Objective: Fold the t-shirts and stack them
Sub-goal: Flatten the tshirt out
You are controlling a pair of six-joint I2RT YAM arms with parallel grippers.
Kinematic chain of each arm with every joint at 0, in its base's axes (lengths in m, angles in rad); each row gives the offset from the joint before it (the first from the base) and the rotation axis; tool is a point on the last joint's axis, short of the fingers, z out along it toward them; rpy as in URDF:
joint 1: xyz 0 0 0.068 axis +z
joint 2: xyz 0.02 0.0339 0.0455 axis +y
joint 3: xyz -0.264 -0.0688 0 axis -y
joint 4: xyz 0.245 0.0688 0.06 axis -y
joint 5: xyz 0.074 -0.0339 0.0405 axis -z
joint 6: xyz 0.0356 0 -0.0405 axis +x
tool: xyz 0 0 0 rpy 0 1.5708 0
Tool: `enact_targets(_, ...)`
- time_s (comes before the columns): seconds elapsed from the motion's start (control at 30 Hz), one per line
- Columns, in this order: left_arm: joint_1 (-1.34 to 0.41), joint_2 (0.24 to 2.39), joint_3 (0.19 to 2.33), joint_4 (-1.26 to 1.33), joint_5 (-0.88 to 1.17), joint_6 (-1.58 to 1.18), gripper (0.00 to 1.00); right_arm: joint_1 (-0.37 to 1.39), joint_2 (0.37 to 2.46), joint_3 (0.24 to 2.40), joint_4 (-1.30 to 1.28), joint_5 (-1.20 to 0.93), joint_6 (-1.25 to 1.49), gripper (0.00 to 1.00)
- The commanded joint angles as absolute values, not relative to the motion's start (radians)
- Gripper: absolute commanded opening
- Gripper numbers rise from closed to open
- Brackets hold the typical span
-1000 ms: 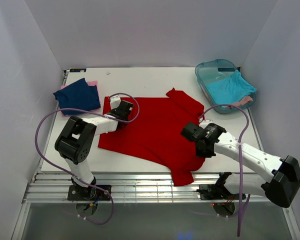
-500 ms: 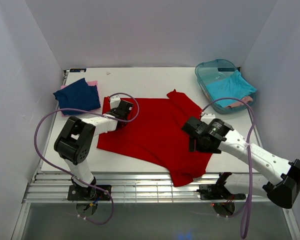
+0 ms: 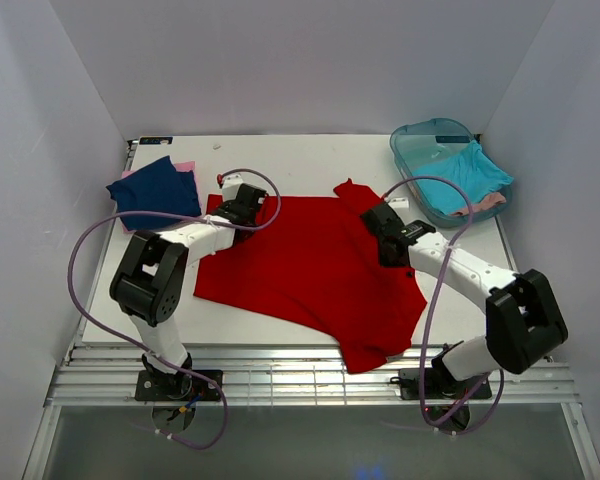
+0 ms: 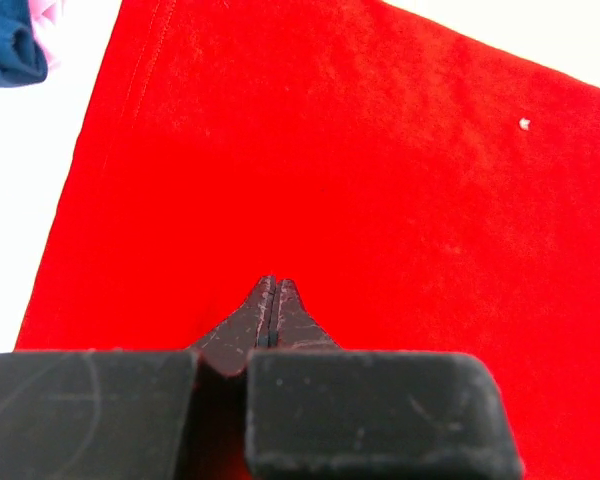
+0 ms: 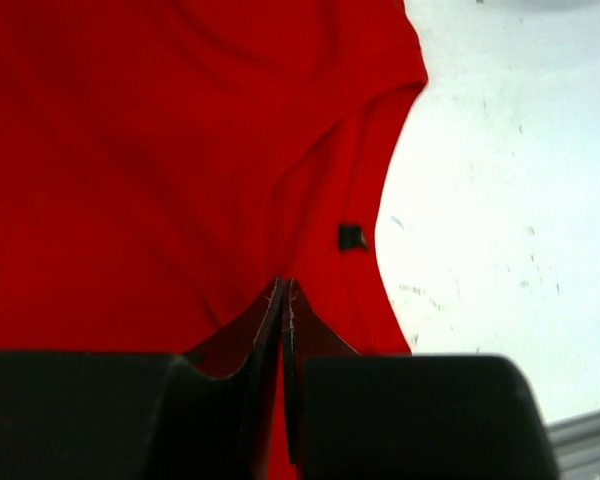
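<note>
Bench (image 3: 310, 160): white top, walled on three sides, both arms reaching over it from the near edge.

Red t-shirt (image 3: 310, 265): largest item. Spread flat across mid-bench and lying slantwise, one sleeve toward the far right, another lobe hanging toward the near edge.

Teal tub (image 3: 420, 135): far right corner, clear of the red shirt. A turquoise t-shirt (image 3: 470, 170) is bunched inside, with a strip of pink cloth (image 3: 480, 205) at its near rim.

Navy t-shirt (image 3: 155, 190): folded, far left, resting on a pink t-shirt (image 3: 185, 166) whose corner shows beyond it. The pile sits just beside the red shirt's far left corner, not touching.

Left hand (image 4: 271, 283): over the red shirt's far left corner, fingers pressed fully together. Cannot tell whether any cloth is caught.

Right hand (image 5: 284, 283): over the shirt's right side near the far sleeve, fingers likewise closed tight. Cannot tell contact with the cloth.

Small dark tag (image 5: 352, 237): on the red hem, just ahead of the right hand.

White speck (image 4: 524, 124): on the red cloth.
</note>
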State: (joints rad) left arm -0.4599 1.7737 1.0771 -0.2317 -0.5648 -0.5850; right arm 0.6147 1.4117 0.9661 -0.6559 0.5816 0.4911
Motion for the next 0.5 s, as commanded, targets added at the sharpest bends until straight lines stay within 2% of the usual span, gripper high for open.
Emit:
enact_targets(0.0, -0.436, 1.822, 1.117, -0.238, -0.572, -0.555, 0.00, 0.548, 1.468, 0.956, -0.405, 0.537, 0.356, 0.08)
enact_targets(0.23, -0.403, 1.902, 1.146, -0.219, -0.537, -0.542, 0.00, 0.459, 1.644, 1.040, -0.270, 0.453, 0.236, 0.08)
enact_targets(0.47, -0.394, 1.962, 1.160, -0.232, -0.540, -0.537, 0.00, 0.417, 1.845, 1.170, -0.265, 0.411, 0.192, 0.08)
